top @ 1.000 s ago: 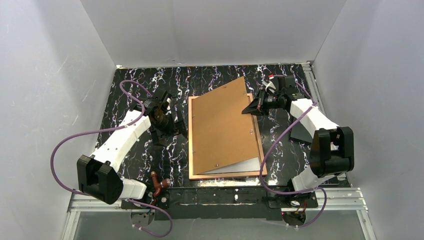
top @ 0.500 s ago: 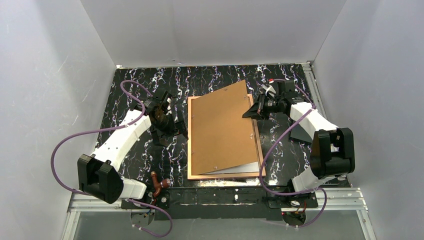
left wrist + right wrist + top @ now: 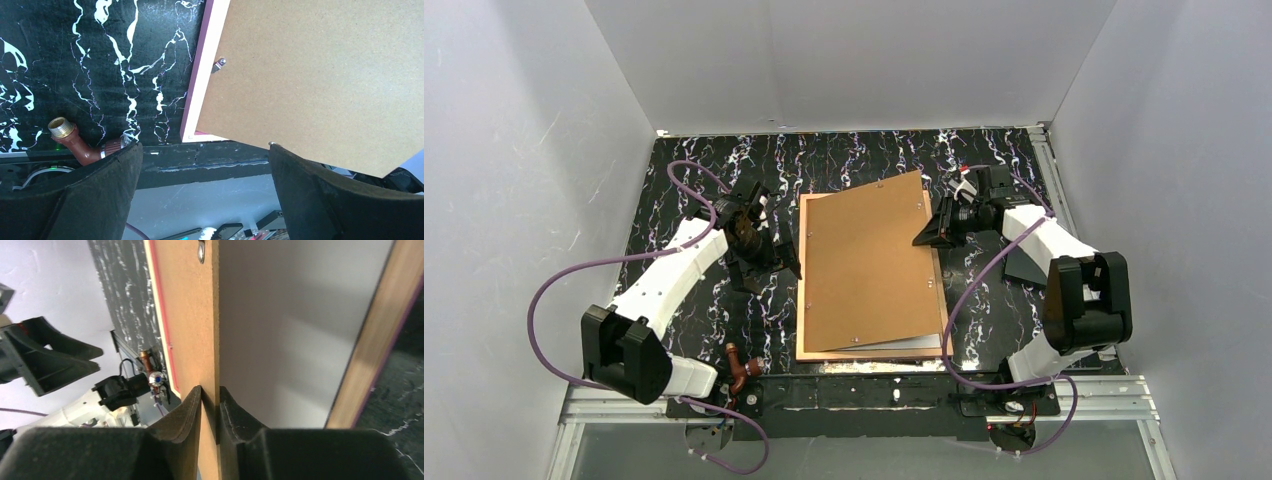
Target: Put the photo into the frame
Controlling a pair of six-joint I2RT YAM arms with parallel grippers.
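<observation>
Frame (image 3: 364,355) apparently holds photo (image 3: 290,330); right claw (image 3: 210,390) pinches board (image 3: 190,315).

White walls (image 3: 844,60) enclose a black white-veined marble table (image 3: 864,155).

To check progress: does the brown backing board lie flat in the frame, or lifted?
Lifted: the right gripper pinches the backing board by its edge, clear of the white sheet.

The frame (image 3: 864,354) is laid on the table (image 3: 684,180), centrally. The board (image 3: 869,265) is set upon it, askew, with the photo (image 3: 909,343) sandwiched between
</observation>
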